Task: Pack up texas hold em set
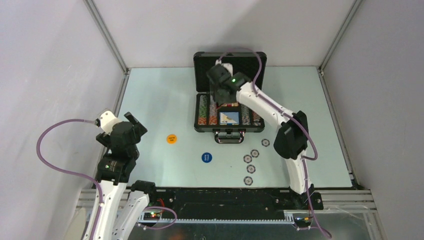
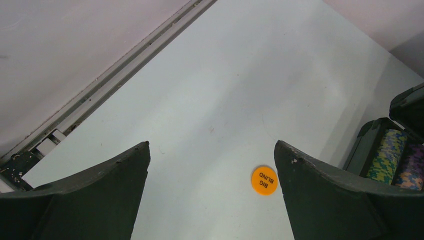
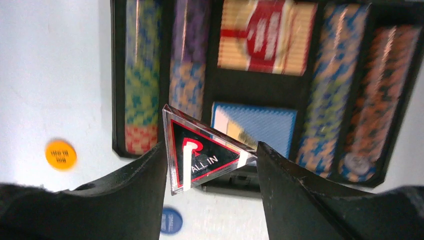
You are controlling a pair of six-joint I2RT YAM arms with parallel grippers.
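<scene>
Right fingers [image 3: 125, 200] clasp the triangular marker [image 3: 200, 152] above the open briefcase [image 1: 250, 128], which sits at twelve o'clock on the surface [image 1: 150, 100]. My left fingers [image 2: 100, 190] are spread wide, grasping nothing; the orange button [image 2: 264, 180] lies at their four o'clock.

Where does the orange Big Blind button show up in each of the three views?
Top external: orange button left of centre, to the left of the open case.
Left wrist: low, right of centre; case at the right edge.
Right wrist: lower left, blurred, just left of the case.
Shared landmark: the case's chip rows.
</scene>
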